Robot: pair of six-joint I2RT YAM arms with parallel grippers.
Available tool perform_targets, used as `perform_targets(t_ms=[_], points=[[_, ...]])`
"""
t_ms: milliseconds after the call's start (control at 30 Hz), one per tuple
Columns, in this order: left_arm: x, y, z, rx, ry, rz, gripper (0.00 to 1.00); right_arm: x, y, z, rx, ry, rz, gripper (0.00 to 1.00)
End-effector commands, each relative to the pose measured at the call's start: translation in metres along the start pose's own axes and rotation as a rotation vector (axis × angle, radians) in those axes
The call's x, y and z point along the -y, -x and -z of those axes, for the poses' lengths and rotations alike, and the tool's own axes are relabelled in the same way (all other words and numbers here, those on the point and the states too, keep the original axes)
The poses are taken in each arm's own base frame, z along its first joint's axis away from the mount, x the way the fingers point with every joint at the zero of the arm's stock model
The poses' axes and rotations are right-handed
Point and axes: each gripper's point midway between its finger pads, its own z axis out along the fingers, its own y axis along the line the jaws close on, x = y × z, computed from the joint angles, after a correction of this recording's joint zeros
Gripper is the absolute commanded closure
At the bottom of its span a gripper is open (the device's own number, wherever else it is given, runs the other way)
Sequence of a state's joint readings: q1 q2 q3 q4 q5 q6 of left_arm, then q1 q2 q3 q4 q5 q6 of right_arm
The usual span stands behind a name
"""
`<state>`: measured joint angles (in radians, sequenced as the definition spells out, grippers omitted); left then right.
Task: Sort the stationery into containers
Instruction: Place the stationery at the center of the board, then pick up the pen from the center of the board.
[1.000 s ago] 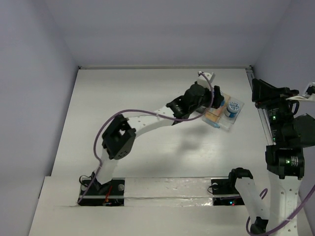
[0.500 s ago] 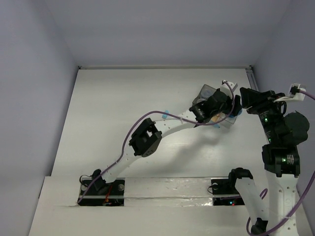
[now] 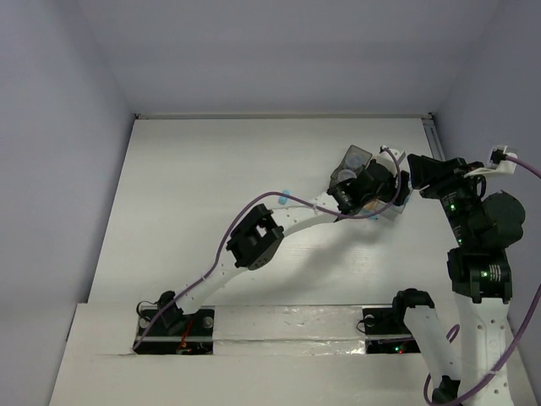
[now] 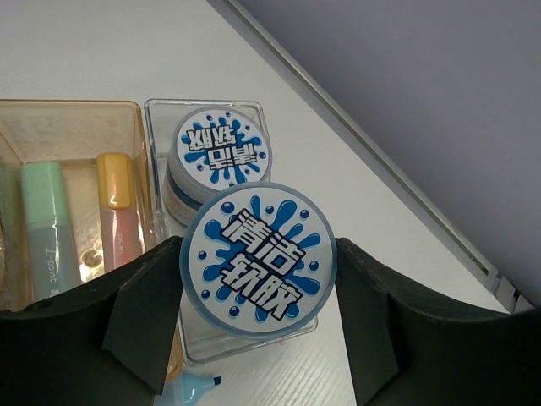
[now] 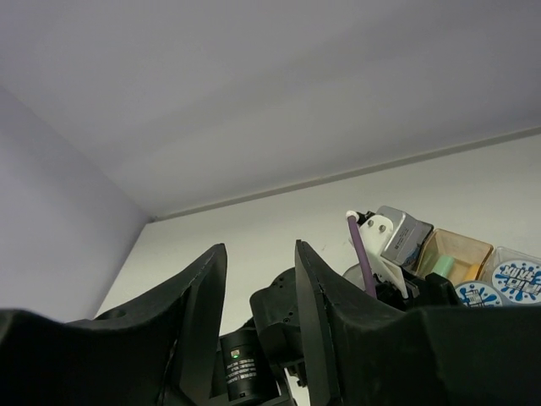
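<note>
My left gripper (image 4: 259,271) is shut on a round roll (image 4: 259,260) with a blue-and-white patterned top and holds it just above the clear bin (image 4: 254,342). A second such roll (image 4: 221,150) lies in that bin. The tan-orange bin (image 4: 76,110) beside it holds a green piece (image 4: 44,220) and an orange-pink piece (image 4: 117,203). A blue piece (image 4: 190,387) lies on the table by the clear bin. In the top view my left gripper (image 3: 382,191) covers most of the bins; the dark grey bin (image 3: 355,159) shows. My right gripper (image 5: 258,288) is open and empty, raised beside the bins.
A small light-blue piece (image 3: 283,196) lies on the table left of the bins. The table's right edge rail (image 4: 406,190) runs close past the clear bin. My right arm (image 3: 473,228) stands right of the bins, close to my left wrist (image 5: 389,245).
My left arm has reached further right, from the grey end of the bins to over the clear one. My right arm has swung in towards the bins.
</note>
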<state>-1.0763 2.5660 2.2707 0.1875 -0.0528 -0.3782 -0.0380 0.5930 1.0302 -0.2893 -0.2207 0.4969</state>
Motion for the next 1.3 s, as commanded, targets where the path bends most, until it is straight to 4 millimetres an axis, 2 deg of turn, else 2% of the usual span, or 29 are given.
perform_targets(t_ms=[0,67,167,200,267,300,333,400,433,500,533,567,600,667,700,733,767,800,833,867,900,933,1000,1033,1100,1133,1200,1233,1267], points=[[0.025,0.052,0.005,0.126,-0.063,-0.004,0.84,-0.003,-0.001,0.0,0.001,0.025,0.019,0.55],[0.024,0.051,0.005,0.126,-0.06,-0.008,0.76,-0.002,-0.003,0.0,-0.002,0.021,0.019,0.53],[0.025,0.055,0.008,0.132,-0.06,-0.013,0.59,0.0,-0.004,-0.001,-0.004,0.015,0.018,0.51],[0.025,0.055,0.009,0.132,-0.062,-0.015,0.5,0.001,-0.005,-0.001,-0.006,0.014,0.019,0.51],[0.028,0.063,0.012,0.145,-0.066,-0.025,0.43,0.003,-0.007,-0.002,-0.011,0.006,0.019,0.5],[0.028,0.065,0.013,0.147,-0.068,-0.033,0.35,0.003,-0.008,-0.003,-0.012,0.005,0.019,0.5],[0.038,0.073,0.019,0.159,-0.08,-0.052,0.31,0.004,-0.009,-0.003,-0.015,0.004,0.02,0.5],[0.042,0.084,0.025,0.176,-0.086,-0.078,0.21,0.005,-0.01,-0.004,-0.02,0.001,0.018,0.5],[0.047,0.1,0.034,0.199,-0.096,-0.091,0.18,0.006,-0.011,-0.004,-0.02,0.001,0.018,0.5],[0.05,0.11,0.042,0.211,-0.101,-0.142,0.11,0.006,-0.011,-0.005,-0.021,0.0,0.018,0.5],[0.056,0.125,0.052,0.229,-0.105,-0.159,0.09,0.006,-0.011,-0.005,-0.02,-0.001,0.019,0.5],[0.057,0.13,0.058,0.234,-0.107,-0.195,0.09,0.007,-0.011,-0.006,-0.021,-0.003,0.019,0.5],[0.058,0.137,0.069,0.236,-0.106,-0.215,0.1,0.007,-0.011,-0.006,-0.02,-0.005,0.021,0.5],[0.053,0.136,0.079,0.232,-0.092,-0.243,0.18,0.008,-0.011,-0.006,-0.019,-0.007,0.022,0.5],[0.036,0.103,0.08,0.164,-0.065,-0.264,0.3,0.008,-0.011,-0.006,-0.019,-0.007,0.022,0.51],[0.043,0.123,0.098,0.216,-0.081,-0.266,0.36,0.008,-0.011,-0.006,-0.019,-0.007,0.022,0.51],[0.039,0.115,0.106,0.21,-0.08,-0.274,0.43,0.008,-0.012,-0.006,-0.02,-0.008,0.023,0.51],[0.021,0.08,0.109,0.16,-0.067,-0.292,0.57,0.01,-0.013,-0.007,-0.021,-0.012,0.021,0.51],[0.024,0.086,0.123,0.177,-0.079,-0.3,0.62,0.011,-0.014,-0.007,-0.022,-0.013,0.022,0.51],[0.02,0.075,0.129,0.163,-0.087,-0.318,0.66,0.011,-0.016,-0.007,-0.025,-0.011,0.022,0.51],[0.005,0.043,0.133,0.1,-0.081,-0.341,0.68,0.012,-0.018,-0.008,-0.034,-0.01,0.023,0.51],[0.003,0.04,0.138,0.098,-0.084,-0.374,0.68,0.013,-0.02,-0.009,-0.039,-0.01,0.022,0.51],[-0.012,0.016,0.138,0.038,-0.06,-0.441,0.63,0.013,-0.023,-0.01,-0.048,-0.004,0.017,0.52],[-0.024,0.0,0.135,-0.012,-0.032,-0.471,0.6,0.013,-0.025,-0.01,-0.051,-0.004,0.016,0.52],[-0.035,-0.01,0.129,-0.047,-0.01,-0.545,0.55,0.015,-0.028,-0.011,-0.059,-0.005,0.013,0.52],[-0.045,-0.025,0.124,-0.085,0.01,-0.57,0.53,0.015,-0.029,-0.012,-0.064,-0.005,0.011,0.52],[-0.047,-0.027,0.117,-0.098,0.009,-0.609,0.48,0.016,-0.033,-0.013,-0.079,-0.004,0.013,0.52],[-0.051,-0.038,0.112,-0.125,0.006,-0.62,0.47,0.016,-0.034,-0.014,-0.083,-0.003,0.014,0.52],[-0.051,-0.04,0.109,-0.129,0.003,-0.627,0.46,0.017,-0.036,-0.014,-0.088,-0.002,0.012,0.53]])
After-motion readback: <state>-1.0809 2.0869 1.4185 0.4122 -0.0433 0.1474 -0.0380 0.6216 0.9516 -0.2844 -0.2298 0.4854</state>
